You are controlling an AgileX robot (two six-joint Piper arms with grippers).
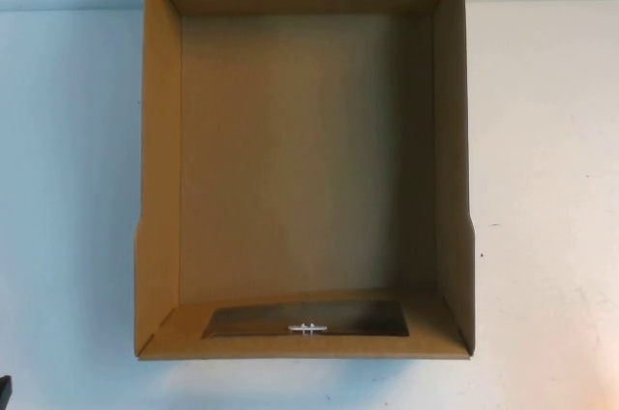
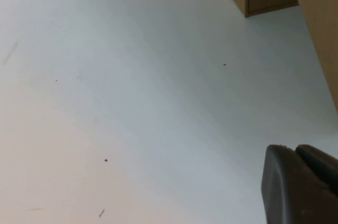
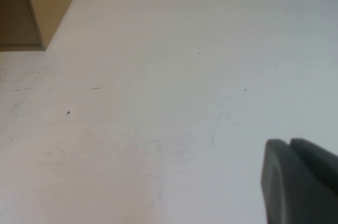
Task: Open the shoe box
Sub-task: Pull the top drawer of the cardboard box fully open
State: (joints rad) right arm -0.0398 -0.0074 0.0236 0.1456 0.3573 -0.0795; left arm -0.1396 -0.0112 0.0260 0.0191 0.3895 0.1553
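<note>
open brown cardboard shoe box (image 1: 306, 159), lid up, squarely in the middle

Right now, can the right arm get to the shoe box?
Probably yes. Only bare table lies between the shut right gripper and the shoe box corner. The left gripper sits over the table on the box's other side.

Only the dark tips of the left gripper (image 2: 294, 151) show, pressed together, the rest cut off at the frame's corner. The right gripper (image 3: 290, 143) is cropped the same way, its tips closed. Well apart from the right gripper, only a corner of the shoe box (image 1: 306, 178) enters its wrist view. From above, the box's far end runs past the picture's edge, and the gap behind it is lost in shadow. The white mark (image 1: 308, 329) in its near wall is too small to identify.
</note>
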